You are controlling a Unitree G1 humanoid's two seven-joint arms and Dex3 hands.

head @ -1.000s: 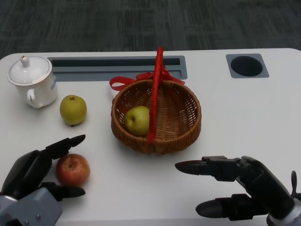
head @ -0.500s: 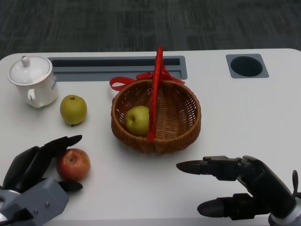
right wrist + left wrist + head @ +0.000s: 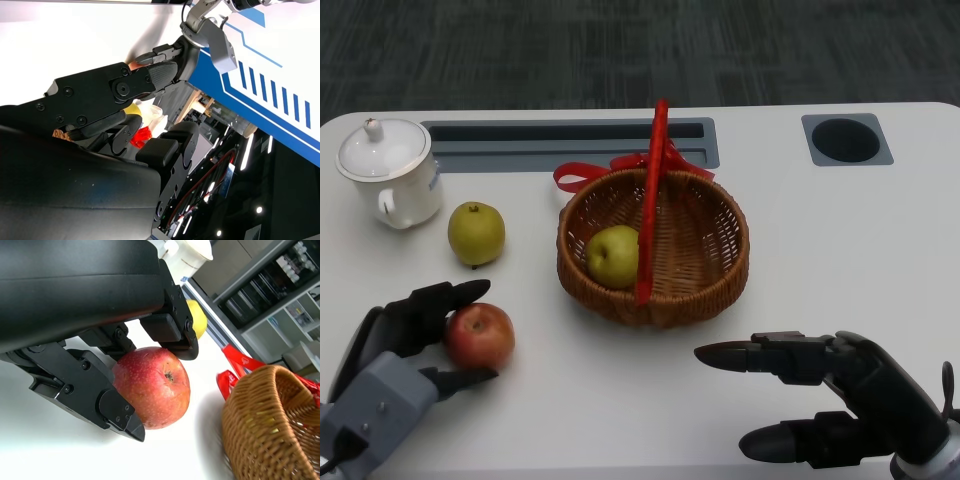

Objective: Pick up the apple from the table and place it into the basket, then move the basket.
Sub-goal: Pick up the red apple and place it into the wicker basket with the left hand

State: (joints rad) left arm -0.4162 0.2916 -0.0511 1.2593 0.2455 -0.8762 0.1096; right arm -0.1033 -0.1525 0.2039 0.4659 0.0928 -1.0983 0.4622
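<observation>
While my left hand point(image 3: 405, 335) closes its black fingers point(image 3: 112, 412) round the red apple point(image 3: 479, 336), the fruit sits on the white table point(image 3: 840, 250) left of the basket point(image 3: 705, 262), with bare tabletop between. That round wicker basket, red-handled, holds a green fruit point(image 3: 612, 255). A yellow-green pear point(image 3: 476, 233) and a white lidded cup point(image 3: 388, 172) stand farther left of it. My wrist camera shows the apple's speckled skin, seemingly touched on two sides. My right hand point(image 3: 820, 395) hovers below the basket, fingers apart, holding nothing.
</observation>
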